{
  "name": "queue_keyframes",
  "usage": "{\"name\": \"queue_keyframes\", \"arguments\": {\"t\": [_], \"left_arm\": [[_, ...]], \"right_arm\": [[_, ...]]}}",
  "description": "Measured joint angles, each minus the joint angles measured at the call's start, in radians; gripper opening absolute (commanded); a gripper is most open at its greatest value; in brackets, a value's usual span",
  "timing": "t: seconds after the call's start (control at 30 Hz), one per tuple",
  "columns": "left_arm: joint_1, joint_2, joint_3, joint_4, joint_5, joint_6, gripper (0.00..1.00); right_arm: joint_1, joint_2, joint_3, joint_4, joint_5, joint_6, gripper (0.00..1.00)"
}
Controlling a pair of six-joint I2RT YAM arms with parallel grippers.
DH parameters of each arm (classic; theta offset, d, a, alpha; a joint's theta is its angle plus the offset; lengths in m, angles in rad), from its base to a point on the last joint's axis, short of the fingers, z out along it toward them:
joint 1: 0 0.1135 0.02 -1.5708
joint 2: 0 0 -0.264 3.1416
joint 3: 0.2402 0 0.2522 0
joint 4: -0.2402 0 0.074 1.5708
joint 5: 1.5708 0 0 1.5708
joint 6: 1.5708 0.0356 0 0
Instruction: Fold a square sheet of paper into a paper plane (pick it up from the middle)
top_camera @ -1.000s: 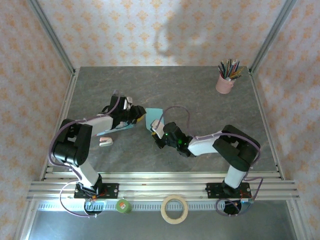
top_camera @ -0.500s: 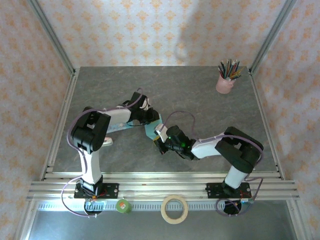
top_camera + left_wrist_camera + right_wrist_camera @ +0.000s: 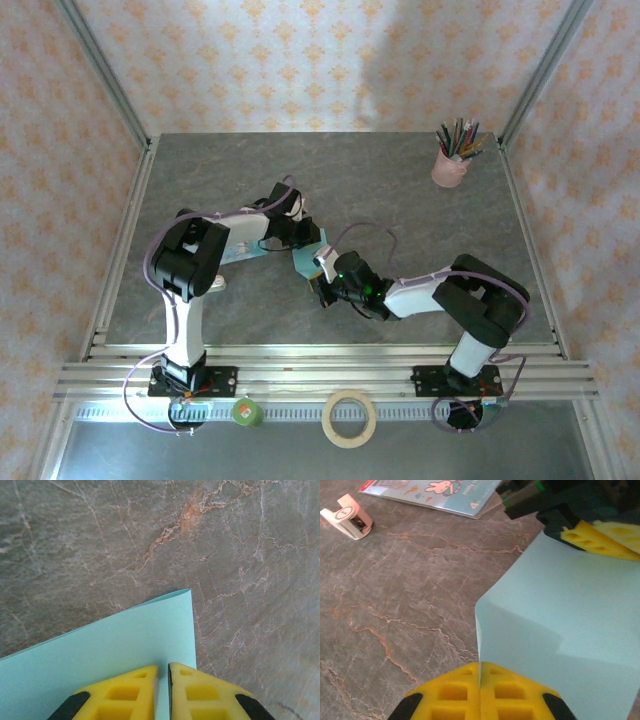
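Nearest me, on the rail in front of the arm bases, I see a roll of tape [image 3: 349,418] and a small green object [image 3: 246,411] to its left, both well clear of the work.

On the table, the right gripper [image 3: 480,669] reaches in low from the right. Its yellow fingers are pressed together with the near edge of the square sheet of paper [image 3: 560,645] running into the seam, so it is clamped on the sheet. The sheet is around the middle of the table between the two grippers, and it bows upward with a soft bend across it instead of lying flat.

At the sheet's far edge is the left gripper [image 3: 163,672]. Its fingers are drawn in to a narrow slit, with turquoise showing through the gap. I cannot tell whether they pinch the paper or just sit over it.

Just left of the sheet a pale blue printed card [image 3: 440,495] lies flat, partly under the left forearm and close to that gripper. A small white object [image 3: 347,517] sits on the stone further left, apart from the card.

Far off in the back right corner stands a pink cup of pencils [image 3: 450,165], well away from both arms
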Motion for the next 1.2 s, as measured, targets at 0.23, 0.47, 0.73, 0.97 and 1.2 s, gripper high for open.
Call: {"name": "queue_keyframes", "arguments": {"t": [0.23, 0.47, 0.73, 0.97, 1.2], "left_arm": [[0.0, 0.002, 0.001, -0.002, 0.0, 0.022, 0.18], [0.0, 0.004, 0.003, -0.002, 0.011, 0.039, 0.18], [0.0, 0.009, 0.008, -0.002, 0.019, 0.045, 0.18], [0.0, 0.013, 0.014, -0.006, 0.026, 0.065, 0.18], [0.0, 0.014, 0.014, -0.006, 0.027, 0.066, 0.17]], "right_arm": [[-0.026, 0.004, 0.051, -0.075, 0.063, 0.093, 0.0], [-0.036, 0.012, 0.068, -0.117, 0.107, 0.134, 0.0], [-0.036, 0.046, 0.085, -0.15, 0.128, 0.153, 0.0], [-0.038, 0.064, 0.103, -0.165, 0.15, 0.16, 0.0], [-0.045, 0.076, 0.12, -0.184, 0.158, 0.159, 0.0]]}}
